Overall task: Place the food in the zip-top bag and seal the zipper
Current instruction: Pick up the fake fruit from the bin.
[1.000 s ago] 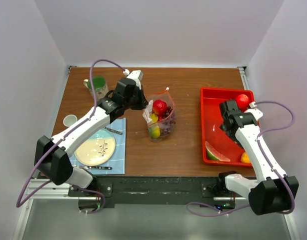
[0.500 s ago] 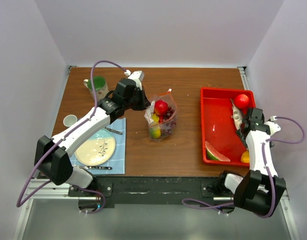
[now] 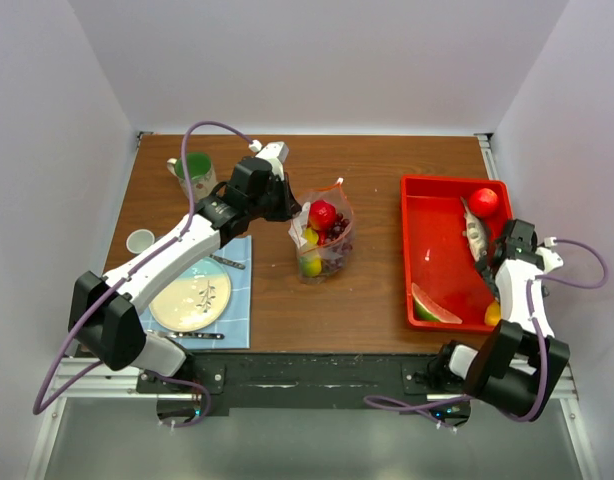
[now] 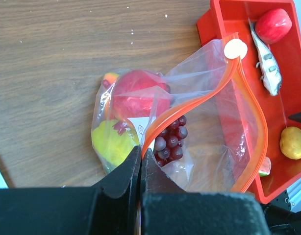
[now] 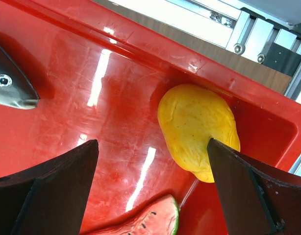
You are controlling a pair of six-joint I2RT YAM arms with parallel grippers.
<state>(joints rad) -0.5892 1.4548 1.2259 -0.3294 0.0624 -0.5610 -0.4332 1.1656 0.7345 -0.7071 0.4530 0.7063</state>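
Left pincer pinches the zipper to hold the zip-top bag open; right pincer, spread wide, hangs over the yellow fruit

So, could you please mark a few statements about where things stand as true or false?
1. The left gripper is shut on the zipper. True.
2. The fish is in the bag. False: it lies in the tray.
3. The right gripper is open over the tray, beside the lemon. True.
4. The bag is sealed. False: its mouth gapes open.
5. The grapes are on the plate. False: they are inside the bag.
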